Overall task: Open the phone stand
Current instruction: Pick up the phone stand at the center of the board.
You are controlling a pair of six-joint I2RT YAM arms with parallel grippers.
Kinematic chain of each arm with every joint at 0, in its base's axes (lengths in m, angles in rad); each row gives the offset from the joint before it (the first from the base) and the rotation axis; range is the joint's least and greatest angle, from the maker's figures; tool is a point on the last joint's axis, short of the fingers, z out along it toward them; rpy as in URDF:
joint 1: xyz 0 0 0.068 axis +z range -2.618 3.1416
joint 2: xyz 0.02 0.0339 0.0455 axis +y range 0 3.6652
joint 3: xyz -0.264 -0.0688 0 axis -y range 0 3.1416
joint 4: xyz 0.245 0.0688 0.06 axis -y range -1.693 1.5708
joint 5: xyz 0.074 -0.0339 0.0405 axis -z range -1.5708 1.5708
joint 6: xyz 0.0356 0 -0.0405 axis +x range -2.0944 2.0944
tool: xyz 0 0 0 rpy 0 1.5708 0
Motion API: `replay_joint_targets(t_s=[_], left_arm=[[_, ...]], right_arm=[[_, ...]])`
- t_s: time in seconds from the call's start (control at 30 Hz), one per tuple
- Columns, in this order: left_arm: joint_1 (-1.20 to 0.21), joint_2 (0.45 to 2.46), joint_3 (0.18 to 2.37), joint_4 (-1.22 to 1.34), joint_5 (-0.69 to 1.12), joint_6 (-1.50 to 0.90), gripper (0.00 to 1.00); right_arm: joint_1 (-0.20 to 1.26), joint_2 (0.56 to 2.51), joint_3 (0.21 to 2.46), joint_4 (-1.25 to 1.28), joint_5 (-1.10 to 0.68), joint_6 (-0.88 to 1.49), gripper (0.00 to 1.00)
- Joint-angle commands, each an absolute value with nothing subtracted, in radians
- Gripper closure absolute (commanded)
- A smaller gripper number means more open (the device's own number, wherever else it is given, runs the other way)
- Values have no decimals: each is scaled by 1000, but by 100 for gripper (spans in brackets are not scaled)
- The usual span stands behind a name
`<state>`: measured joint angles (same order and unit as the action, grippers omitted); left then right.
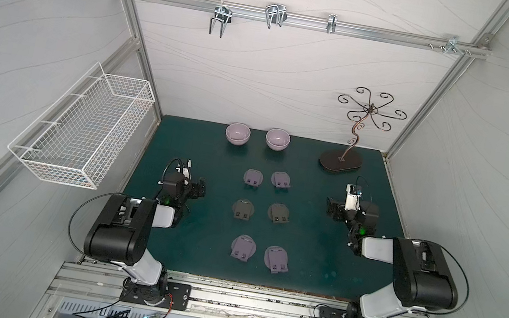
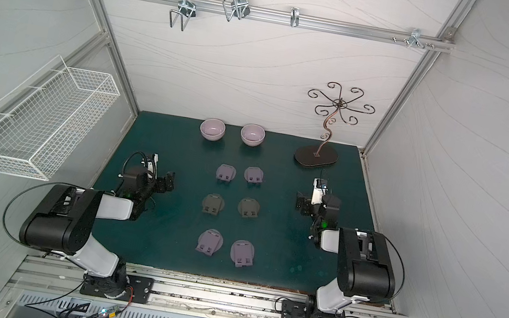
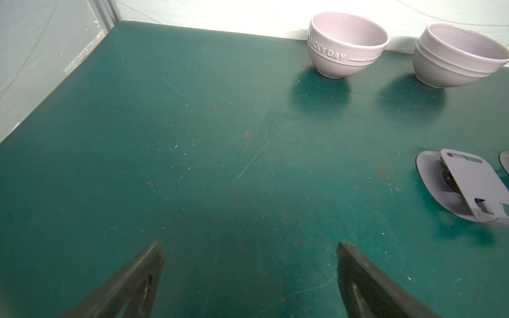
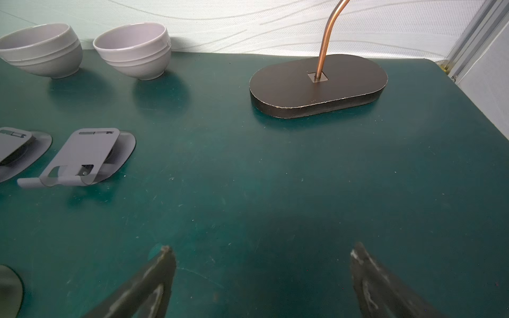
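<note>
Left wrist view shows the left hand [image 3: 249,245] released, jaws wide apart above the bare green counter [image 3: 165,165], grasping nothing. In both top views one white wire basket [image 1: 85,130] hangs on the left wall, and that hand hovers left of, and apart from, the dark middle-left phone stand [image 1: 242,209]. Six such pieces lie mid-counter, two columns by three rows, each plate low over its oval base. The left column also holds the lilac far-left phone stand [image 1: 253,178] and lilac near-left phone stand [image 1: 243,247]. The right column holds the lilac far-right phone stand [image 1: 282,180], dark middle-right phone stand [image 1: 278,213] and lilac near-right phone stand [image 1: 276,258]. At the far edge stand two lilac vessels, the left bowl [image 1: 237,134] and right bowl [image 1: 277,139]. One scrolled metal tree [image 1: 340,162] stands far right. The right hand [image 4: 263,247], right of the grid, is likewise released and empty.
</note>
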<state>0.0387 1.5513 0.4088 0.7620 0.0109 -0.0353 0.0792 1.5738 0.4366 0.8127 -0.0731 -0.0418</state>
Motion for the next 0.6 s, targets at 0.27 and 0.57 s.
replay_joint_targets(t_s=[0.27,0.57], left_arm=[[41,1549,422,825,4,-20,0],[43,1549,423,824,3,-21,0]], right_arm=[[72,1582,449,799,-89,-35,1],[61,1583,453,795,-103,-24,1]])
